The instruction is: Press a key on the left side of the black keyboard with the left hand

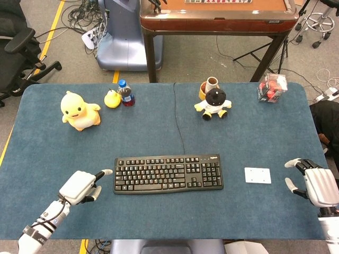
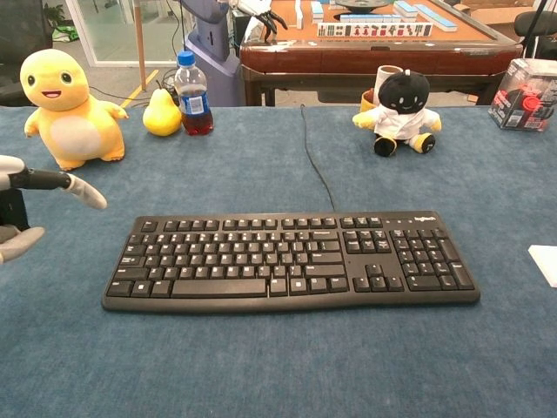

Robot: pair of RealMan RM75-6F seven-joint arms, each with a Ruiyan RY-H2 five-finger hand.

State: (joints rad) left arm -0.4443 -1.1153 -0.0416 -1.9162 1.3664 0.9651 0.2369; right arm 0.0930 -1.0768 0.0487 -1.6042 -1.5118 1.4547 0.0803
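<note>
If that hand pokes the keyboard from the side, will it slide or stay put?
The keyboard looks rigid and lies flat and low, so it shouldn't tip. The table has a fuzzy blue cover, which probably grips it; a light push may barely move it. Its cable trails toward the far edge and might tug slightly.

Left hand [image 2: 26,205]: chest view cuts it at left edge; only fingers show, palm out of frame.
Right hand [image 1: 316,182]: head view crops it at right edge; absent from chest view.
White card [image 2: 546,263]: chest view clips it at right edge.
Red-and-clear box [image 2: 525,94]: partly cut at right edge in chest view; contents unclear.
Black keyboard [image 1: 168,173]: key legends too small to read in head view.
Cup [image 1: 211,84]: lower part hidden behind black plush [image 1: 214,103].
</note>
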